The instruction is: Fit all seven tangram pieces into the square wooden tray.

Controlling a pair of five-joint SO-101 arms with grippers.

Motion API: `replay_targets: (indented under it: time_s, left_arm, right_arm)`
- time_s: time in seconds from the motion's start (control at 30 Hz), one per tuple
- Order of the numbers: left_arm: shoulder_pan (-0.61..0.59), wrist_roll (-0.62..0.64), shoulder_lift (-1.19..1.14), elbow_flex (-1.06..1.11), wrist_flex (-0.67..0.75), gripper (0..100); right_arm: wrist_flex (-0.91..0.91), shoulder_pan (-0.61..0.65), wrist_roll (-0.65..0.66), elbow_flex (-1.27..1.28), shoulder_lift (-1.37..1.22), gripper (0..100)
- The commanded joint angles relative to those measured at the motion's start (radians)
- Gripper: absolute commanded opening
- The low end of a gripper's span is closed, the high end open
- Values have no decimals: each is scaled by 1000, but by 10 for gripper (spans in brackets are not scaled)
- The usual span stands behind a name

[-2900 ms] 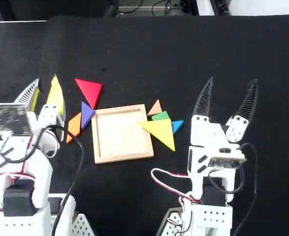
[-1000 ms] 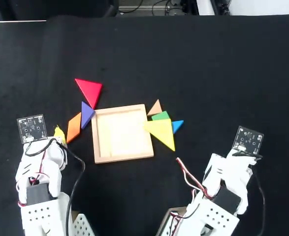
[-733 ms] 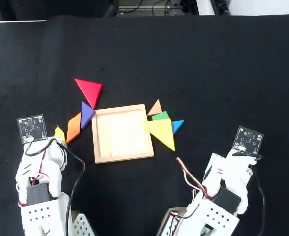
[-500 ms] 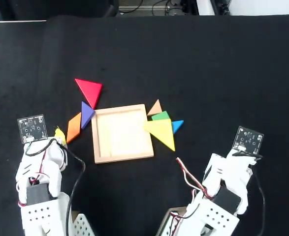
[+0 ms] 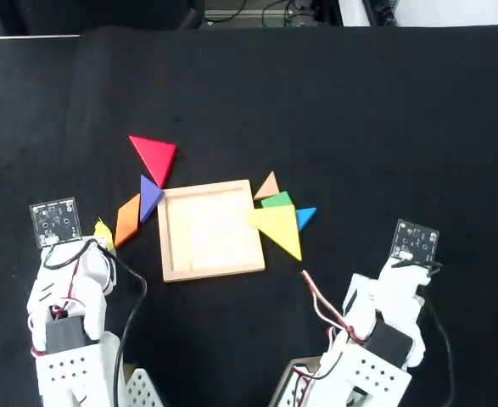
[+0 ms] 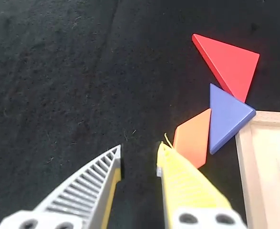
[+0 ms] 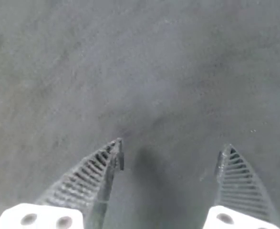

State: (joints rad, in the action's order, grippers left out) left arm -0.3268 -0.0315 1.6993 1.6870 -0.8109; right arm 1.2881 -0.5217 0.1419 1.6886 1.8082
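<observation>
Slightly toward the tray (image 5: 210, 233) is where the right arm (image 5: 384, 314) has shifted in the last half second; the left arm (image 5: 66, 288) has kept still. The right end effector (image 7: 173, 149) hangs over bare black counter (image 5: 333, 110), fingers wide apart. The left end effector (image 6: 139, 151) has its fingers a little apart, the yellow one just beside the orange piece (image 6: 193, 138).

All seven pieces lie around the tray. On the left arm's side the blue triangle (image 5: 149, 195) touches the red triangle (image 5: 153, 154). The yellow triangle (image 5: 278, 227), green piece (image 5: 276, 201), tan triangle (image 5: 268, 185) and light blue triangle (image 5: 305, 217) cluster at the opposite edge.
</observation>
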Motion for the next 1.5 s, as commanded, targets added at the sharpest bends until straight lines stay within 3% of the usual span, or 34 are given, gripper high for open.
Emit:
replay_targets:
  time_s: [0.0, 1.17, 1.47]
  left_arm:
    - [-4, 6, 6, 18, -3, 134]
    - [-5, 5, 6, 18, -3, 134]
    - [-4, 5, 6, 18, -3, 134]
  right_arm:
    - [8, 14, -11, -4, 76, 315]
    - [11, 37, -3, -4, 76, 315]
    - [-104, 52, -6, -4, 76, 315]
